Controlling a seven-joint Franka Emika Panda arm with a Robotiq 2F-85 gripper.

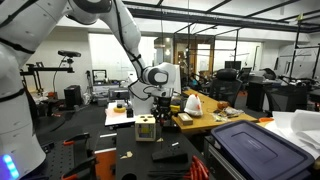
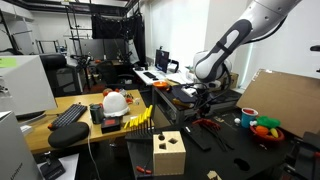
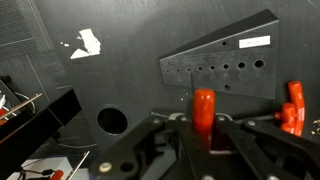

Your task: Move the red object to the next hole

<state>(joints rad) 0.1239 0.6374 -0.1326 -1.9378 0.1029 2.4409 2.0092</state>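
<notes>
Wrist view: found the gripper clenched on the red object, a hex key held upright between the fingers, near the black holed block and on the camera's side of it. Judged the upright hold as suited to lowering the hex key straight into a hole, and the position facing the row of holes as suited to lining up with the next one. Could not tell which hole counted as next. Could not tell either whether the hex key's lower end hung free or touched anything, though the thin shaft showed beyond the red handle. Noted a second red piece at the right, partly cut off by a finger, purpose unclear. Could make out the block under the arm in both exterior views, but not the hex key: too small and cluttered.
</notes>
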